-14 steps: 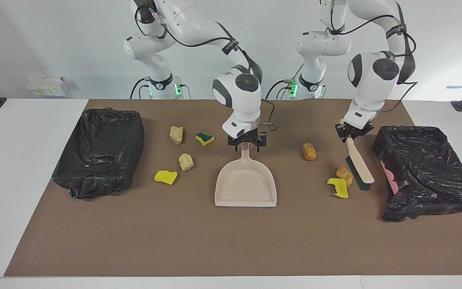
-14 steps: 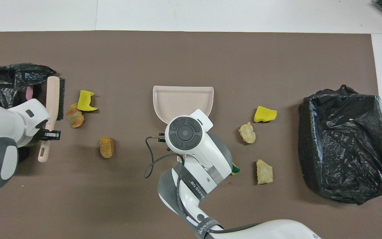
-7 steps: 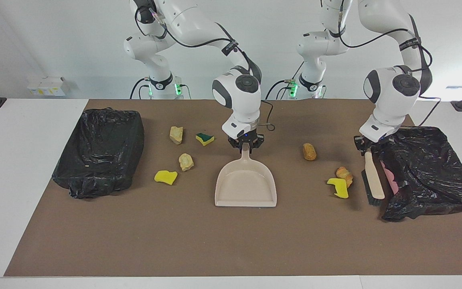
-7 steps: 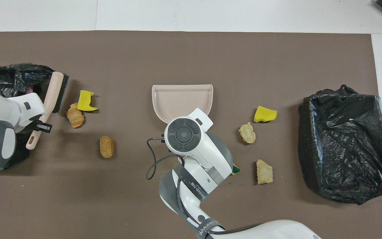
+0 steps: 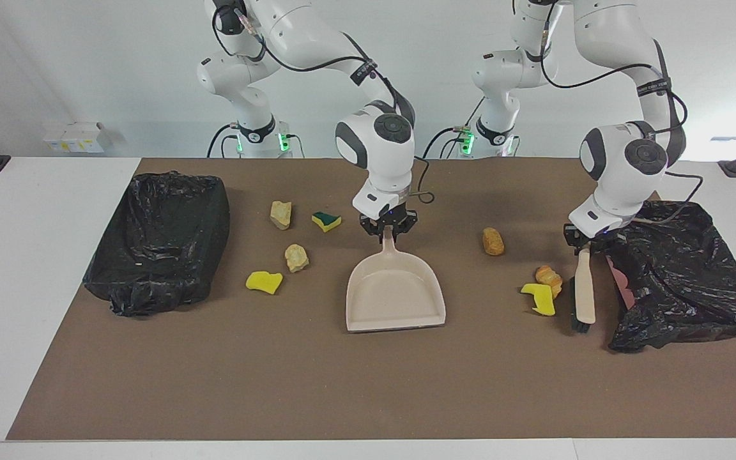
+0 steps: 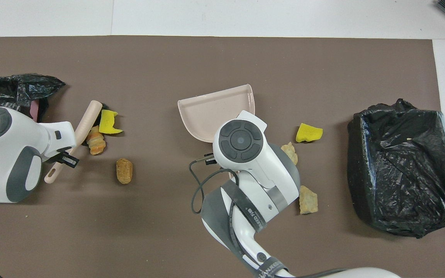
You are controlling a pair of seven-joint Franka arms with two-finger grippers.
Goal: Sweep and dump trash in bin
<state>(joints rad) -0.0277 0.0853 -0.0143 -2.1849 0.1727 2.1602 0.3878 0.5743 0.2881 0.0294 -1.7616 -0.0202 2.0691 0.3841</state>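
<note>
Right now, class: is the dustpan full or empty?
Empty: the dustpan shows only its bare beige floor, and the scraps, like the yellow sponge piece, lie on the mat.

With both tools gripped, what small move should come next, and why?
Probably sweep the brush toward the dustpan: its bristles already sit beside the yellow scrap and bread lump, while the pan's mouth lies empty, held by the right claw.

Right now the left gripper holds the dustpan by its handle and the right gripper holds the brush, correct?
No, the arms are swapped. In the facing view the right gripper holds the dustpan by its handle, and the left gripper holds the brush.
</note>
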